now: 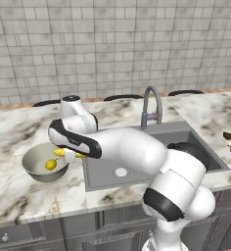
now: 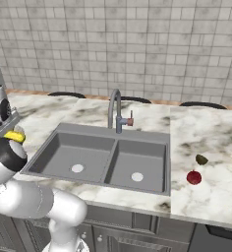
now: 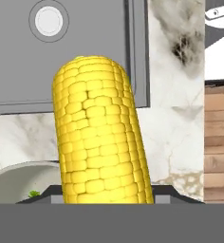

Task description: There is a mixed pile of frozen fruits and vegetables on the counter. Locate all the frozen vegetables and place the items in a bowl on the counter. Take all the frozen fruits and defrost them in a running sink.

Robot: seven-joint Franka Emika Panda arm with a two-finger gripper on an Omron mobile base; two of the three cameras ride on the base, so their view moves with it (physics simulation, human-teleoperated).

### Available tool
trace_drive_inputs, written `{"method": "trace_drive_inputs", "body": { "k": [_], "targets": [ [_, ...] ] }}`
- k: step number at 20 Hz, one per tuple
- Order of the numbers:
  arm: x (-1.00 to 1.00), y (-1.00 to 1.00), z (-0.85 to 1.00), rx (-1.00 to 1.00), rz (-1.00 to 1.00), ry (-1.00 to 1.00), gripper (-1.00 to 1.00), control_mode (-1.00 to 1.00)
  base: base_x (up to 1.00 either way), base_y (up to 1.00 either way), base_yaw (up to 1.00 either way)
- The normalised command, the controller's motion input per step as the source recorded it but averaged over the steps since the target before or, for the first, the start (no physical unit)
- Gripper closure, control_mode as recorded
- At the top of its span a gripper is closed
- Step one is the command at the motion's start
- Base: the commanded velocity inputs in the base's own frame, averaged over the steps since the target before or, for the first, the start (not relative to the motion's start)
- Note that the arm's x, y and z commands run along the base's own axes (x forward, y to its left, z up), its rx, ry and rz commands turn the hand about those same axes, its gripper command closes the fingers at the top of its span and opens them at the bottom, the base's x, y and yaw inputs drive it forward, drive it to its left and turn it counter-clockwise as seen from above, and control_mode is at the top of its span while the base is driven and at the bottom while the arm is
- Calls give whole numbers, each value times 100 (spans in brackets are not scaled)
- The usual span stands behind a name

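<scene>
My gripper is shut on the yellow corn cob, holding it over the right rim of the grey-olive bowl on the marble counter. A small yellow piece lies inside the bowl. In the hand view the cob stands up from between the fingers, with the bowl's rim at lower left and the sink behind it. Far to the right of the sink lie the olive-brown lump and the dark red round fruit. No water is seen running from the faucet.
The double-basin sink lies directly right of the bowl, with the tall faucet at its back edge. My own arm stretches across the sink's front. Dark chair backs line the counter's back edge. The counter's front edge is close below the bowl.
</scene>
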Motion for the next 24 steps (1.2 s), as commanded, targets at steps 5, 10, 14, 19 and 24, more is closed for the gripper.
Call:
{"method": "trace_drive_inputs", "body": {
  "k": [5, 10, 14, 19, 24],
  "targets": [
    [9, 59, -8, 0, 0, -6, 100, -100, 0, 0, 0],
    [15, 40, -12, 0, 0, -1, 100, -100, 0, 0, 0],
    [28, 36, -4, 0, 0, 0, 100, -100, 0, 0, 0],
    [35, 45, 1, -8, 0, 9, 100, -100, 0, 0, 0],
    [18, 50, 1, -12, 0, 6, 100, -100, 0, 0, 0]
  ]
}}
